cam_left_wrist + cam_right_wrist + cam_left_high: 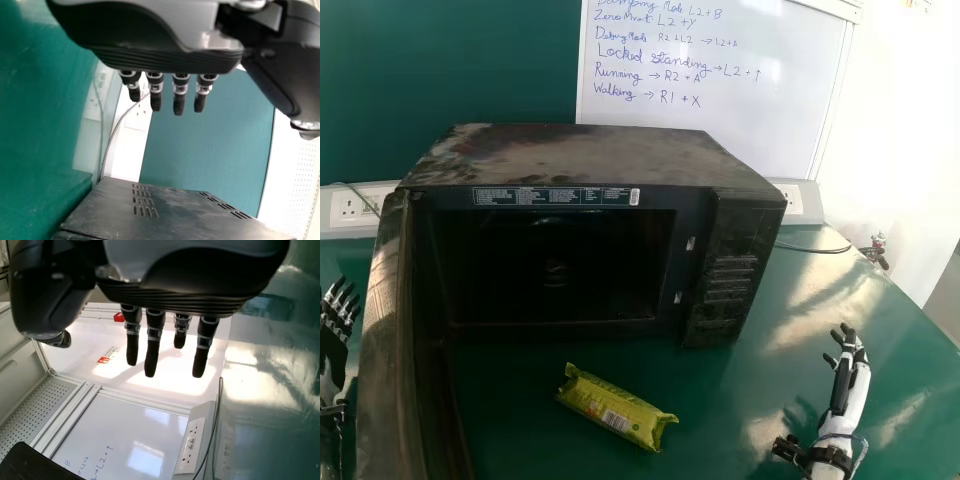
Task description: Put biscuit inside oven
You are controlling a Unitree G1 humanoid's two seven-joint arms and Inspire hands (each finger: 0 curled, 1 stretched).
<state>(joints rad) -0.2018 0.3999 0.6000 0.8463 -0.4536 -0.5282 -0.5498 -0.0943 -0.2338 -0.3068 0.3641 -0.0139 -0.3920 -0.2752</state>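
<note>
Biscuit packet (617,408) lay slantwise on the green table (510,425), in front of the oven (620,155), probably put there so that the way in would be short. The right hand (850,385) stood to its right, well apart from it, fingers extended and holding nothing; that side gave it room to come at the wrapper. Across, at the view's left edge, the left hand (334,335) was empty too, its fingers straight, beyond the open door (385,320) (a sensible place, out of the right hand's path). The door stood swung out to the left, leaving the dark cavity (555,265) accessible. Picking up came next, I judged, and the soft-looking wrapper might slip or crumple under a hard squeeze. Behind the oven stood a whiteboard (720,95).
</note>
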